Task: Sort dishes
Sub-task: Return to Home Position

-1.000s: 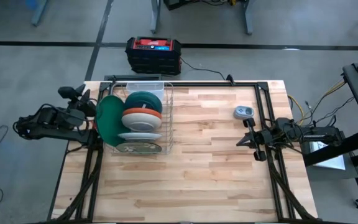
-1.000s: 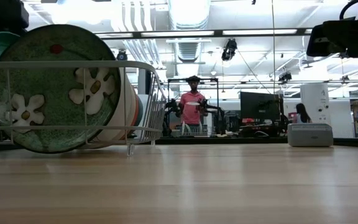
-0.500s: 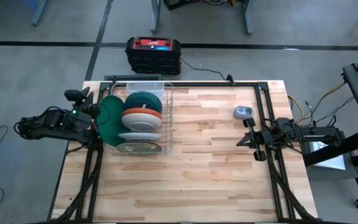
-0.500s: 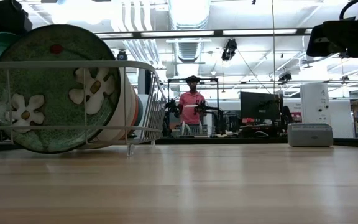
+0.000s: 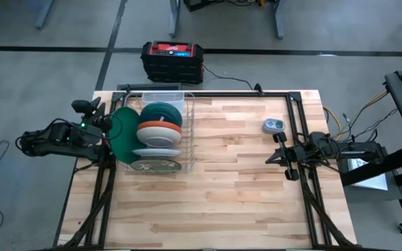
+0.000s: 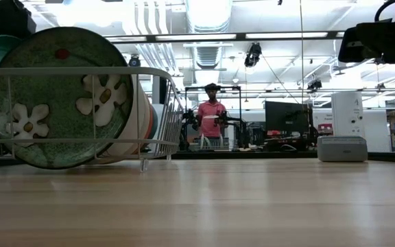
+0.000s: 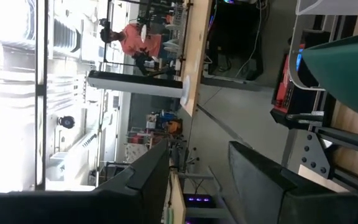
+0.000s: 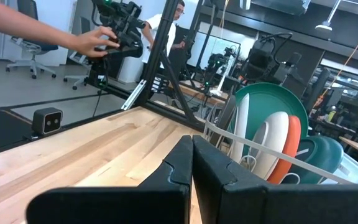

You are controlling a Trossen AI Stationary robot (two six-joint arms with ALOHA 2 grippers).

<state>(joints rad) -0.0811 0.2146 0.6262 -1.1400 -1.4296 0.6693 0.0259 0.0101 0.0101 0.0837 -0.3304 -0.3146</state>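
Heads up: in the low view you mostly get the speckled plate (image 6: 60, 96) with white flowers. It fronts the wire rack (image 6: 149, 72) and hides nearly everything behind it, and the rack is cut off at the side. From above, the orange dish (image 5: 160, 130) is only a thin rim between the teal bowl (image 5: 160, 113) and the white dish (image 5: 156, 141). They all stand on edge in the rack near the tabletop's far left corner. The big dark green plate (image 5: 121, 136) is at the rack's left side, but you can't tell if it's inside or leaning on it.

A grey device (image 5: 273, 126) sits near the right edge.

Your left gripper (image 7: 199, 152) hangs off the left edge beside the green plate, its 2 fingers apart. The right gripper (image 5: 281, 155) waits by the right edge, fingers pressed together.

Versus 1 s ago the left arm shifted a touch. The dishes, rack and right arm look the same.
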